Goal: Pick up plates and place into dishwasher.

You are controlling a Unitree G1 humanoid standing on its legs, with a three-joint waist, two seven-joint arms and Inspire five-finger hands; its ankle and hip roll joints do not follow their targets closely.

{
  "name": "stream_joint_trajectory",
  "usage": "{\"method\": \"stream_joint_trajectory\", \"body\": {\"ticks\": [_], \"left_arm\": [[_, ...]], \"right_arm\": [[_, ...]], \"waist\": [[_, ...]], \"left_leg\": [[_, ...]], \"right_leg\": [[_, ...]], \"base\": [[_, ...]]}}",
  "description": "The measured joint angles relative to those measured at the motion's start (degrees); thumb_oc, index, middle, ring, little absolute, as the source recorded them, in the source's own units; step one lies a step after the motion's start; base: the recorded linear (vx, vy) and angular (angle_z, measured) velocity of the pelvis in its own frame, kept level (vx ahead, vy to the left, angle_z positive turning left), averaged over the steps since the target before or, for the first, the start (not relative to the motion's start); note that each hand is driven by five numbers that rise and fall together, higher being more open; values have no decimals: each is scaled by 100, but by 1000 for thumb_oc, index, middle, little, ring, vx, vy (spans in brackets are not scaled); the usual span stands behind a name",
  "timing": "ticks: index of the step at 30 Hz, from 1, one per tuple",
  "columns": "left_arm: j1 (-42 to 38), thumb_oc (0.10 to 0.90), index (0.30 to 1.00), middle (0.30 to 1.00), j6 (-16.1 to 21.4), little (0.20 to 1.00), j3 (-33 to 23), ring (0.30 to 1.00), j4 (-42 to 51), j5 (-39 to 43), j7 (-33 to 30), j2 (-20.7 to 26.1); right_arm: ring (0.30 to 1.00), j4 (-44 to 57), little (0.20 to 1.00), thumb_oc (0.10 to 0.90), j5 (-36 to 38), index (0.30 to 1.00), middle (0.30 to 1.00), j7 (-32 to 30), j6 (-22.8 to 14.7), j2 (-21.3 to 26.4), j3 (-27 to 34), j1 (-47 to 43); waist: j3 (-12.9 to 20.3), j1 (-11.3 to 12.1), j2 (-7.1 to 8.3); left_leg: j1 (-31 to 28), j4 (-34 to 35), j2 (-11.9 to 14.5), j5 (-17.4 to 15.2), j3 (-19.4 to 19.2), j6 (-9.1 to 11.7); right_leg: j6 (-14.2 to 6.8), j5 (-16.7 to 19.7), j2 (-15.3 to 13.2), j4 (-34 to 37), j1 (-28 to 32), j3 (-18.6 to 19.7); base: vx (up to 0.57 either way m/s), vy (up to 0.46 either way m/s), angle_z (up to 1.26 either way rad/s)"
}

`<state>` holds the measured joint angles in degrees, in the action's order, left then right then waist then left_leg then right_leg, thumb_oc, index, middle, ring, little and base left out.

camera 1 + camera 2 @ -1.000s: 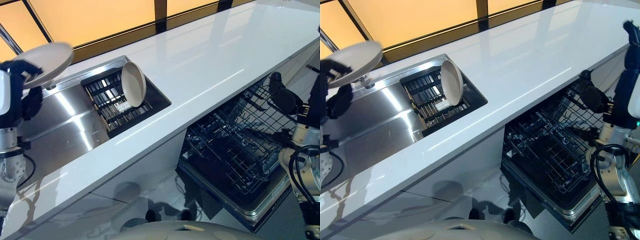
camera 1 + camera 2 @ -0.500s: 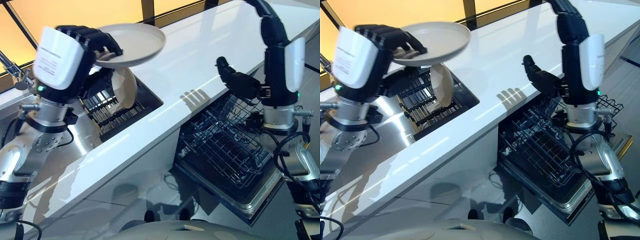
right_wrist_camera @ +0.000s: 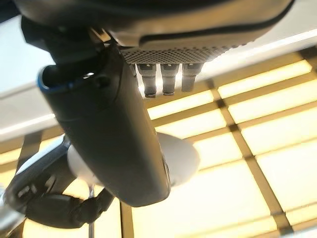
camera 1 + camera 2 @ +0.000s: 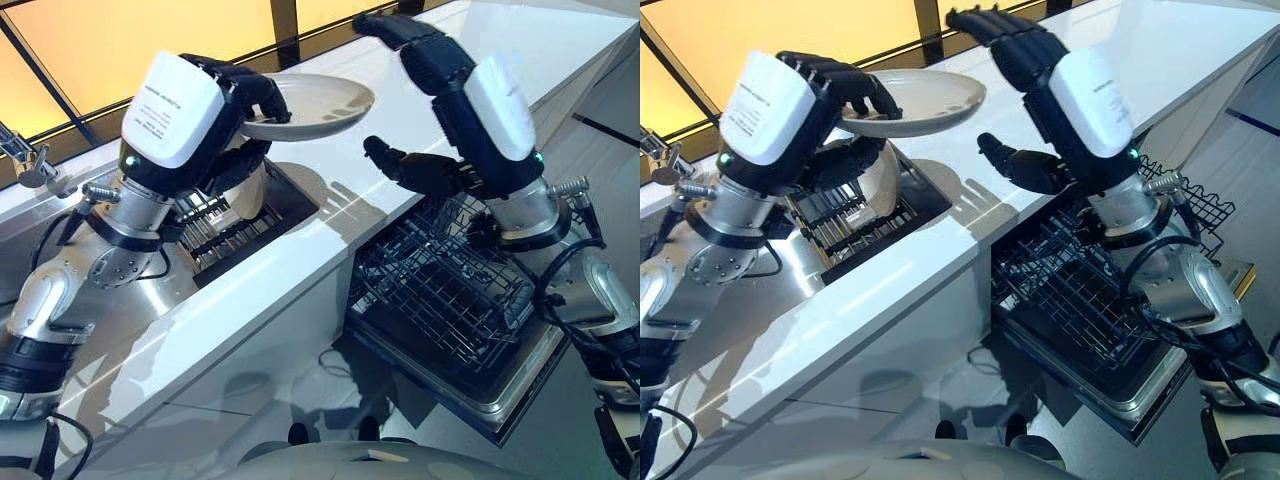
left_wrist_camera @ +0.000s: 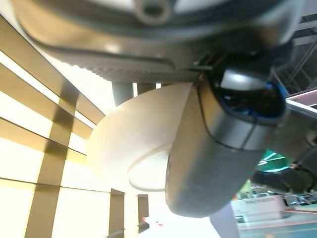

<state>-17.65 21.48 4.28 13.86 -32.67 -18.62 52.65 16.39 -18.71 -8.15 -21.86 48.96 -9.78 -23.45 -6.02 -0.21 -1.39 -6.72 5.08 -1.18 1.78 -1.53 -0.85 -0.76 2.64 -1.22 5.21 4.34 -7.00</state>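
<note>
Nearest the viewer, below the counter edge on the robot's right, the open dishwasher door [image 4: 520, 395] lies lowered with the black wire dishwasher rack [image 4: 440, 290] pulled out over it, its grid unoccupied. Above it runs the long glossy white countertop [image 4: 300, 265], whose straight front edge passes diagonally across the scene and whose surface beyond the hands is bare. The round cream-white ceramic plate [image 4: 318, 105] is held level in the air above the counter, just past the sink; it is shallow, with a plain raised rim and a smooth pale underside seen in the left wrist view [image 5: 133, 144]. The left hand [image 4: 245, 100] grips the plate's near rim, fingers curled over the top and thumb beneath. The right hand [image 4: 425, 60] is spread, its fingers extended above and its thumb [image 4: 400, 165] below, just beside the plate's far rim with a gap between them. Under the left hand, the recessed stainless steel sink [image 4: 130, 300] holds a dark slatted drying rack [image 4: 215, 230] with a second cream plate [image 4: 865, 180] standing on edge, partly hidden. Farthest away, an amber-lit window wall [image 4: 110, 40] with dark vertical mullions backs the counter.
</note>
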Motion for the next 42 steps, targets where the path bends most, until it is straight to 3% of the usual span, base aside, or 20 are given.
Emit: {"method": "stream_joint_trajectory", "body": {"ticks": [3, 9, 10, 11, 12, 13, 14, 18, 25, 32, 33, 34, 35, 37, 42], "left_arm": [[-21, 100, 300, 300, -1, 200, 46, 300, -1, 1, 47, 42], [-319, 100, 300, 300, 30, 200, 255, 300, -4, 207, 224, 106], [-347, 100, 300, 300, 90, 200, 288, 300, -4, 229, 252, 106], [-366, 100, 300, 300, 166, 200, 309, 300, -4, 232, 280, 106], [-422, 100, 300, 300, 288, 200, 392, 300, -1, 250, 289, 106], [-442, 100, 300, 300, 407, 200, 426, 300, 9, 252, 316, 109], [-442, 100, 300, 300, 503, 200, 445, 300, 7, 253, 342, 111], [-441, 100, 300, 300, 881, 200, 480, 300, 45, 300, 429, 111], [-444, 100, 300, 300, 859, 200, 467, 300, 46, 1069, 1098, 112], [-391, 100, 300, 300, 909, 200, 449, 300, -118, 1120, 867, -190], [-328, 314, 484, 484, 949, 414, 405, 484, -118, 1120, 798, -255], [-248, 465, 613, 613, 1000, 565, 344, 613, -118, 1122, 740, -337], [-213, 800, 900, 900, 1003, 900, 316, 900, -118, 1122, 721, -436], [-110, 800, 900, 900, 986, 900, 250, 900, -119, 1254, 720, -644], [9, 800, 900, 900, 743, 900, 288, 900, -113, 2795, 762, -1336]], "right_arm": [[900, 58, 900, 800, 160, 900, 900, 461, 111, 112, -15, -5], [900, 61, 900, 800, 280, 900, 900, 794, 200, 172, -73, -36], [853, 61, 845, 745, 351, 853, 853, 869, 236, 171, -172, -110], [716, 64, 686, 586, 403, 716, 716, 954, 266, 171, -272, -187], [467, 91, 395, 295, 415, 467, 467, 1038, 293, 171, -311, -207], [356, 106, 266, 166, 432, 356, 356, 1079, 311, 171, -330, -209], [300, 122, 200, 100, 492, 300, 300, 1126, 353, 172, -339, -209], [300, 131, 200, 100, 686, 300, 300, 1144, 561, 171, -378, -213], [300, 118, 200, 100, 802, 300, 300, 1133, 771, 145, -403, -210], [300, 16, 200, 100, 768, 300, 300, 1020, 799, -82, -403, -194], [300, 18, 200, 100, 728, 300, 300, 969, 778, -88, -403, -183], [300, 20, 200, 100, 717, 300, 300, 942, 742, -104, -403, -176], [300, 18, 200, 100, 674, 300, 300, 875, 723, -129, -403, -160], [300, -1, 200, 100, 540, 300, 300, 734, 699, -266, -402, -122], [300, -277, 200, 100, 151, 300, 300, 62, 638, -571, -398, -67]], "waist": [[-1, -8, 3], [-11, 0, 20], [-14, -5, 23], [-17, -15, 29], [-24, -13, 40], [-31, -12, 52], [-36, -14, 59], [-73, -7, 121], [-82, -4, 139], [-82, 5, 139], [-82, 7, 139], [-82, 6, 139], [-82, 6, 138], [-82, 4, 139], [-81, 10, 139]], "left_leg": [[2, 0, 2, -3, 5, -1], [7, 0, 2, -3, 15, -2], [6, 0, 2, -3, 13, -2], [5, -1, 3, -3, 12, -1], [3, -1, 3, -3, 12, -1], [2, -1, 4, -3, 12, -1], [1, -1, 3, -3, 9, -1], [-14, -2, 2, -3, -4, -1], [-33, -1, 4, -3, 7, -1], [-85, -2, 1, -5, 18, 3], [-85, -2, 1, -6, 19, 3], [-86, -1, 1, -6, 19, 3], [-87, -1, 1, -6, 19, 3], [-89, -1, 2, -6, 22, 3], [-89, -2, 0, -4, 58, 3]], "right_leg": [[0, 0, 0, -1, 0, -2], [0, 0, -1, 0, 4, -11], [0, 0, -1, 0, 3, -9], [0, 0, 0, 0, 4, -9], [1, 0, 2, 0, 8, -9], [0, 0, 2, 0, 8, -9], [1, 0, 2, 0, 7, -7], [1, 0, 5, 0, 11, 9], [1, 0, 3, 0, 31, 7], [1, -2, 0, 1, 93, -11], [1, -2, -1, 1, 93, -9], [1, -1, 0, 1, 91, -7], [1, -1, -1, 1, 95, -9], [1, -1, -1, 1, 99, -10], [1, -1, -4, 0, 119, -37]], "base": [[6, -23, 0], [0, -37, 1], [-9, -34, 0], [-10, -36, -1], [-11, -33, 0], [-13, -34, 0], [0, 0, 0], [0, 0, 0], [-4, -3, 0], [-4, -1, 2], [0, 0, 0], [0, 0, 0], [0, 0, 0], [0, 0, 0], [2, 4, 3]]}}
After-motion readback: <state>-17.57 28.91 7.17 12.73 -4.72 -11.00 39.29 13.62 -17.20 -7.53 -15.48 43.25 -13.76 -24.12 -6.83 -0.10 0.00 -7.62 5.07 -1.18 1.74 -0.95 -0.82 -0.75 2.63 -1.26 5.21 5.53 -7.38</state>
